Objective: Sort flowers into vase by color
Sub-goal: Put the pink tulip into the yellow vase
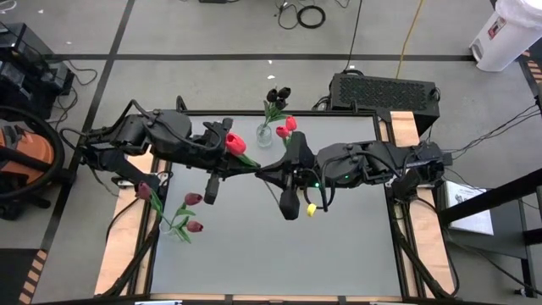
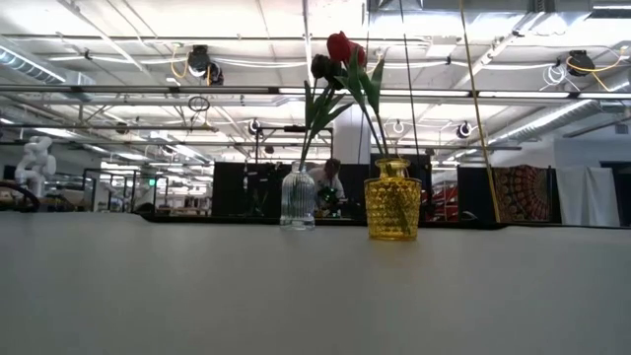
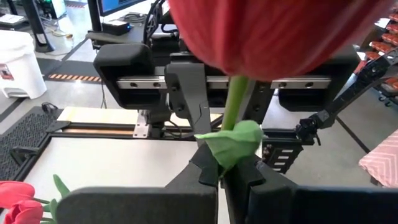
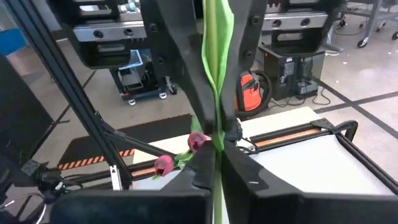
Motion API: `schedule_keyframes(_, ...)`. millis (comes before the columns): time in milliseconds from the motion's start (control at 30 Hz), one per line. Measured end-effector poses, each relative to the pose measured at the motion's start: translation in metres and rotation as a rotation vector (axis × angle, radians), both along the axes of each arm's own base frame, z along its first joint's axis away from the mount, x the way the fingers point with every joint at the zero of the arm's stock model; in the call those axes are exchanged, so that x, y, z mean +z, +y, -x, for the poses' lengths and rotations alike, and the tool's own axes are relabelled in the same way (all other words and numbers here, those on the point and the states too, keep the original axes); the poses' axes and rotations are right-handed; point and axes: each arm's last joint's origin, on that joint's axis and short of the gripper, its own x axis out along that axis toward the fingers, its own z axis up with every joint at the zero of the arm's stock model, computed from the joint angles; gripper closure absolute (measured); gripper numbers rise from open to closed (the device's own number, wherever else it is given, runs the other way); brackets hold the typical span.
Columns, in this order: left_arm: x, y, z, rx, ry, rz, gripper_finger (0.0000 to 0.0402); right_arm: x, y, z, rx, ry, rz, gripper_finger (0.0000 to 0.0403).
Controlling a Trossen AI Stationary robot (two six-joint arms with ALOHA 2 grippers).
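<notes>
Red tulip [image 1: 235, 143] mid-handover above table centre | both grippers pinching its stem: left gripper [image 3: 225, 177], right gripper [image 4: 216, 155] | clear vase [image 1: 265, 134] holds several | three maroon flowers [image 1: 188, 213] left, by my count (near left edge)

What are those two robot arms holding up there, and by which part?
Both grippers, left and right, have their jaws shut on the green stem of one red tulip, below its head.

light: bright, even, overhead ceiling strips | shadows: soft, faint | blur: red tulip head [image 3: 273, 34] close, defocused
</notes>
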Motion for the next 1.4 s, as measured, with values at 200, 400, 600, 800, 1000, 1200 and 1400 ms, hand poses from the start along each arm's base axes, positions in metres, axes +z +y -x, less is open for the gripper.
schedule_keyframes(200,0.0,0.0,0.0,-0.003,0.001,0.001,0.0397,0.0,0.0,0.0,0.042,0.003,-0.001,0.04)
schedule_keyframes(400,0.0,0.0,0.0,-0.004,0.001,0.002,0.0393,0.0,-0.001,0.0,0.042,0.005,0.003,0.0401)
schedule_keyframes(600,-0.001,-0.001,0.0,-0.025,0.009,0.008,0.0391,0.0,0.0,0.0,0.046,0.007,0.019,0.0402)
schedule_keyframes(800,-0.006,0.0,0.002,-0.021,0.066,0.002,0.0359,-0.003,-0.002,0.001,0.008,0.038,0.052,0.0402)
schedule_keyframes(1000,-0.011,0.001,0.004,0.016,0.123,0.021,0.028,0.003,-0.009,0.013,-0.085,0.051,0.076,0.0403)
schedule_keyframes(1200,-0.017,0.003,0.007,0.056,0.187,-0.006,0.0255,0.017,-0.013,0.034,-0.11,0.024,0.085,0.0403)
schedule_keyframes(1400,-0.018,0.013,0.02,0.144,0.24,-0.105,0.0254,0.03,-0.013,0.069,-0.172,0.028,0.117,0.0403)
